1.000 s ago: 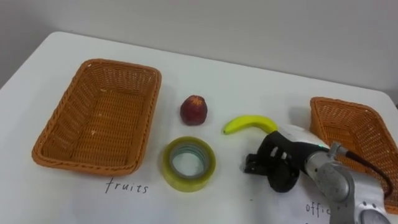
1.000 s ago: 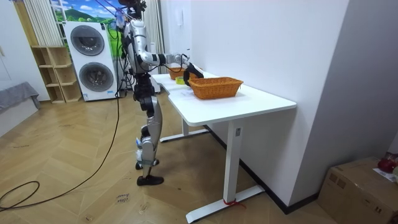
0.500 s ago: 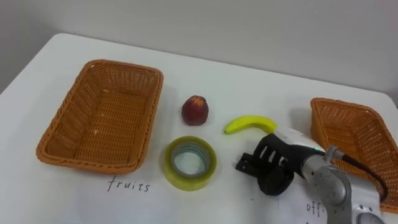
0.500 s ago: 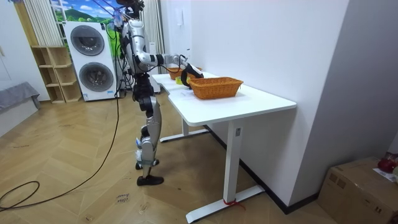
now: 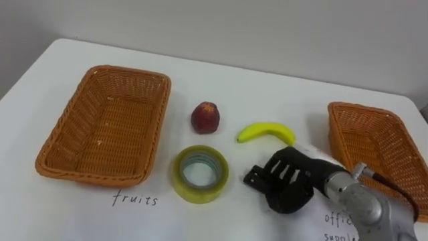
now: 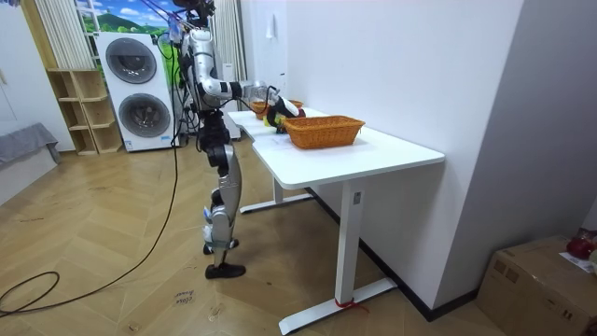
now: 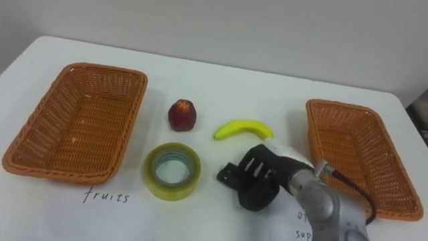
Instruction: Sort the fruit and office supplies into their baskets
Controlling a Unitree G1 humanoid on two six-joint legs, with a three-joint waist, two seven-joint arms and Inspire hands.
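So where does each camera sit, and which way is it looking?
Left eye view: on the robot's head, looking down at the table, banana and tape roll; its right hand shows at lower right.
Right eye view: beside it, same look, same hand.
Room view: standing off the table's end, looking along it at the whole robot, washing machines behind.
Shared: the eyes match; all three see the right basket.

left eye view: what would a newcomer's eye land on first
The black right hand, nearly closed, just right of the yellow tape roll at the front of the table. Behind them lie a banana and a red fruit, flanked by an empty left basket and right basket.
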